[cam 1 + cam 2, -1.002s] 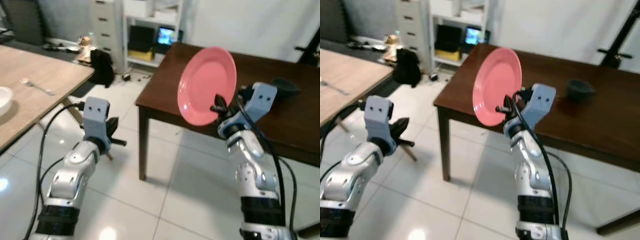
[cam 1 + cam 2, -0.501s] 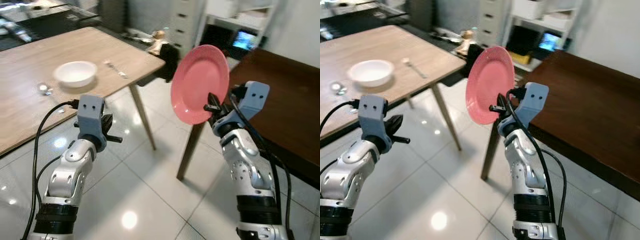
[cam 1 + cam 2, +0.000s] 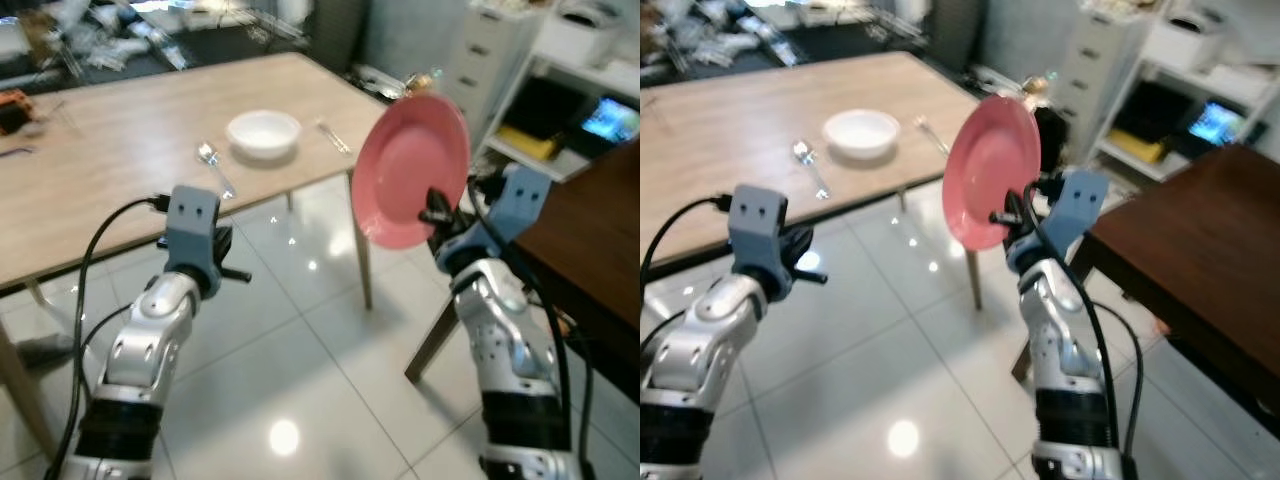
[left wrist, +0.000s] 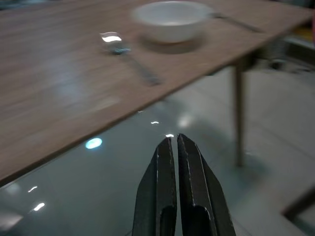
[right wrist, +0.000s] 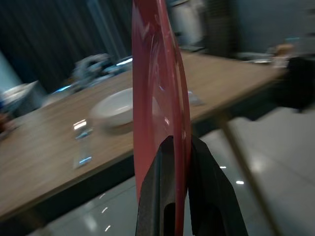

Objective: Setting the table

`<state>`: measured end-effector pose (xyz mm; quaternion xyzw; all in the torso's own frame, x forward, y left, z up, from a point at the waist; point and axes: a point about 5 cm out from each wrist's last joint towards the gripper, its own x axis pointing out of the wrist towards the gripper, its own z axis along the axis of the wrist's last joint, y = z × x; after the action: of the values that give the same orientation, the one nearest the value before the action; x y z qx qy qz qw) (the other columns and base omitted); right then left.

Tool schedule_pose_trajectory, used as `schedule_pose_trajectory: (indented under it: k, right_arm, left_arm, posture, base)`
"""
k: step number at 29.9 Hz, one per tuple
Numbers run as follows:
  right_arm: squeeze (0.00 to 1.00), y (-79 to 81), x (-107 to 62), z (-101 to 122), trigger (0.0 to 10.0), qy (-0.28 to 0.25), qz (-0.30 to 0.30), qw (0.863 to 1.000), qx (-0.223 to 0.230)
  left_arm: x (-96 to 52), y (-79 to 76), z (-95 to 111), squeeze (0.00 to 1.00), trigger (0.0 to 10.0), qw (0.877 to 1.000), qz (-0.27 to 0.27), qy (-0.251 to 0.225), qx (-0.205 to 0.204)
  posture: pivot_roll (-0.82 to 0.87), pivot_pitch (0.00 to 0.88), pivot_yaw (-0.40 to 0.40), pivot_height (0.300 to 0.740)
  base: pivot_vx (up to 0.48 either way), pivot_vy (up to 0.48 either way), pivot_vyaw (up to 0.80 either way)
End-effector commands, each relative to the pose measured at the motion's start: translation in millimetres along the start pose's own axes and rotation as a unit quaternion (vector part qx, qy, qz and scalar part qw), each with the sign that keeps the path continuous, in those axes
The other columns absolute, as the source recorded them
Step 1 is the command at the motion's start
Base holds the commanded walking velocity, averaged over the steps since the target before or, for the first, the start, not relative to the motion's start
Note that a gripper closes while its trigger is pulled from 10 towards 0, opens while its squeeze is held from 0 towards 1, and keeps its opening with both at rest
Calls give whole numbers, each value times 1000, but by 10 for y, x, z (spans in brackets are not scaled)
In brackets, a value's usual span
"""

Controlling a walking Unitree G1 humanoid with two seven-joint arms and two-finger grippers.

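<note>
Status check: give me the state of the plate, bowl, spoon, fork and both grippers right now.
Plate: held on edge, off the table.
Bowl: upright on the light table.
Spoon: flat beside the bowl.
Fork: flat near the table corner.
Right gripper: clamped on the plate rim.
Left gripper: shut, empty.

We can't read any text here, tbh. No labels, brands or numbers legible on anything. The small lit screen (image 3: 612, 119) on the shelf glows blue but it's way too blurry for us to make out any writing on it.
</note>
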<state>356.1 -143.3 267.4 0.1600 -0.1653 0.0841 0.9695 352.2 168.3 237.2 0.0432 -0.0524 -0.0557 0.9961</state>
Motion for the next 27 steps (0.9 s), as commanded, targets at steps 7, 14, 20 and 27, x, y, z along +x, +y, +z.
schedule_pose_trajectory:
  k: [7, 14, 20, 27]
  right_arm:
    - [0, -20, -16, -4, 10000, 0, -4, 1000, 3]
    - [0, 10, -17, 1, 10000, -5, -2, 1000, -5]
    - [0, -1, -13, 12, 10000, -8, -8, 1000, -2]
    - [0, -4, -8, 23, 10000, -11, -9, 1000, 1]
  left_arm:
    - [-7, -1, -49, 0, 10000, 1000, 1, 3, 2]
    - [-9, 34, -59, 0, 10000, 1000, 10, 2, -1]
    - [-9, 37, -56, 0, 10000, 1000, 9, 1, -1]
    - [-6, 38, -63, 0, 10000, 1000, 8, 2, -1]
  posture:
    - [27, 127, 22, 740]
    - [26, 130, 22, 740]
    - [28, 132, 22, 740]
    - [28, 134, 22, 740]
  base:
    - [0, 0, 788]
    - [411, 0, 104]
    - [480, 0, 0]
    - [480, 0, 0]
